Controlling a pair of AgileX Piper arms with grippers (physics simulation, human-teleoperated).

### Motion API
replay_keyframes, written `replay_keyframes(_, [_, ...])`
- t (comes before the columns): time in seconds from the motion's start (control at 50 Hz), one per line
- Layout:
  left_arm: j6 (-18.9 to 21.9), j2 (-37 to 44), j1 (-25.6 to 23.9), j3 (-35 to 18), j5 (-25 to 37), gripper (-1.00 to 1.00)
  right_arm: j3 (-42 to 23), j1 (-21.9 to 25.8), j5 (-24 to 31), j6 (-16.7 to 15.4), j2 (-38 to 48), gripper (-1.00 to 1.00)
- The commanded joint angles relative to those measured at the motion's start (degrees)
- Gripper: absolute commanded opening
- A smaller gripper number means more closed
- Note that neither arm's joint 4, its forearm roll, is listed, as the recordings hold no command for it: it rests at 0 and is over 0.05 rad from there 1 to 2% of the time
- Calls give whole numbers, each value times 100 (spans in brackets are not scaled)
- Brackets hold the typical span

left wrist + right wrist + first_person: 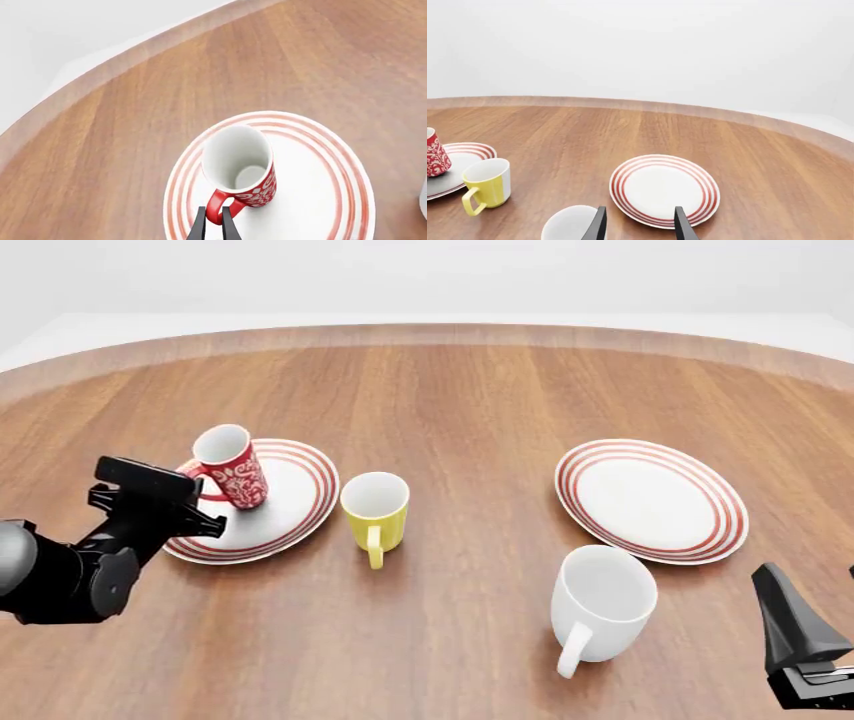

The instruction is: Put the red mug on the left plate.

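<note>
The red mug (261,192) with white floral pattern stands over the left plate (320,180), slightly tilted; I cannot tell whether its base rests on the plate. My left gripper (215,223) is shut on the mug's red handle. In the front view the mug (234,472) is on the far-left part of the ringed plate (296,502), with the left gripper (200,498) beside it. My right gripper (639,225) is open and empty, low at the table's right front (797,625). The mug (434,150) and plate (467,152) also show in the right wrist view.
A yellow mug (374,505) stands just right of the left plate. A larger white mug (603,605) stands at the front right, near the right gripper. The second ringed plate (651,498) lies behind it. The round table's edge (87,75) curves past the left plate.
</note>
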Motion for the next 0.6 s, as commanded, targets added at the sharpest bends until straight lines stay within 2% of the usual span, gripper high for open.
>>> replay_keyframes(0.02, [74,39,-39,-32,-26,-100,-3,4,-5,0,0,100])
replay_keyframes(0.46, [61,101,-10,-76,24,-100,-1,10,-10,-5,0,100])
replay_keyframes(0.48, [48,107,22,-81,38,100,1,9,-11,-5,0,100])
replay_keyframes(0.6, [54,118,34,-102,54,100,2,8,-7,-2,0,100])
